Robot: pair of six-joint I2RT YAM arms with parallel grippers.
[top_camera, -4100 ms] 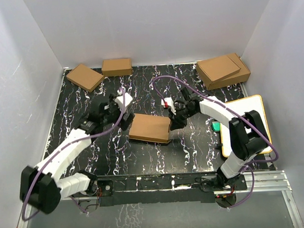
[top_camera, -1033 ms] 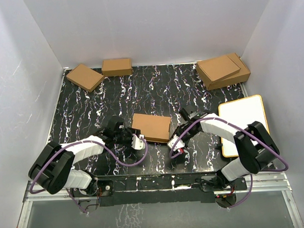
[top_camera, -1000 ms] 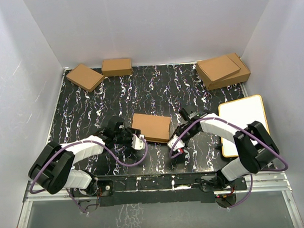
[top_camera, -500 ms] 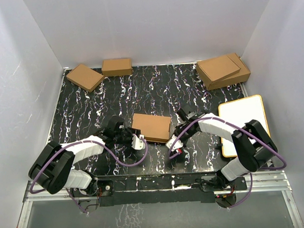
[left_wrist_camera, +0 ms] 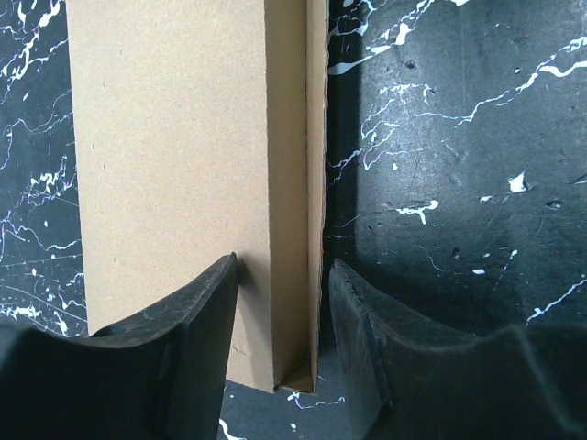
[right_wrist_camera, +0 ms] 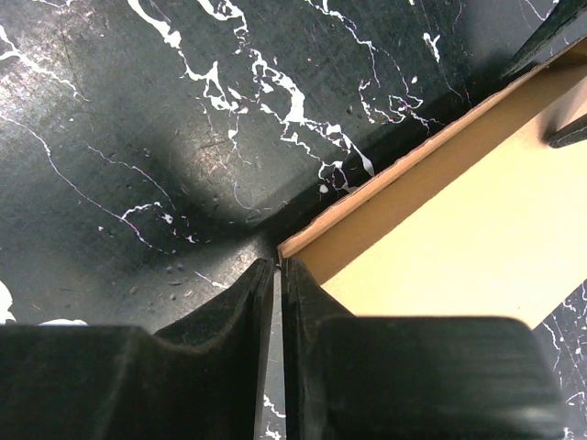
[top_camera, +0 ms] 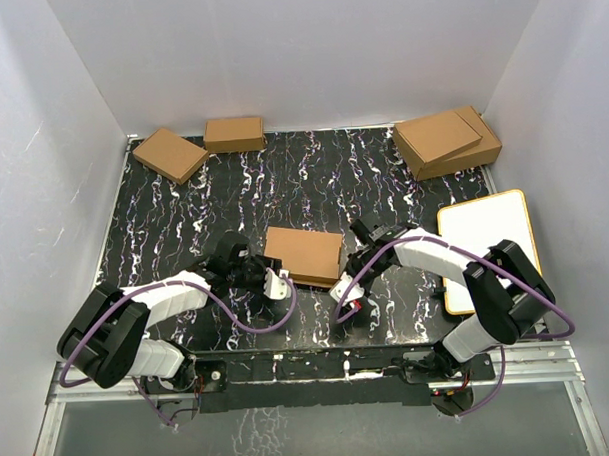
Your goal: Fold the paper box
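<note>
The paper box [top_camera: 303, 254] lies flat and folded mid-table, a thin brown cardboard rectangle. My left gripper [top_camera: 274, 281] is at its near left corner. In the left wrist view the box's side wall [left_wrist_camera: 286, 183] runs between the fingers of the left gripper [left_wrist_camera: 282, 270]. One finger [left_wrist_camera: 183, 339] lies over the wide face, the other [left_wrist_camera: 385, 357] stands just outside, and the jaws are apart. My right gripper [top_camera: 345, 287] is low by the near right corner. Its jaws [right_wrist_camera: 278, 266] are together with nothing between them, the box corner [right_wrist_camera: 440, 211] just beyond the tips.
Two small brown boxes [top_camera: 170, 154] [top_camera: 233, 133] sit at the back left. Two larger stacked boxes [top_camera: 447, 141] sit at the back right. A white board with an orange rim [top_camera: 485, 247] lies behind and partly under the right arm. White walls close in the table.
The right gripper's jaws have stayed shut and it has slid a little left toward the box's near right corner. The left arm has stayed still for the last second.
</note>
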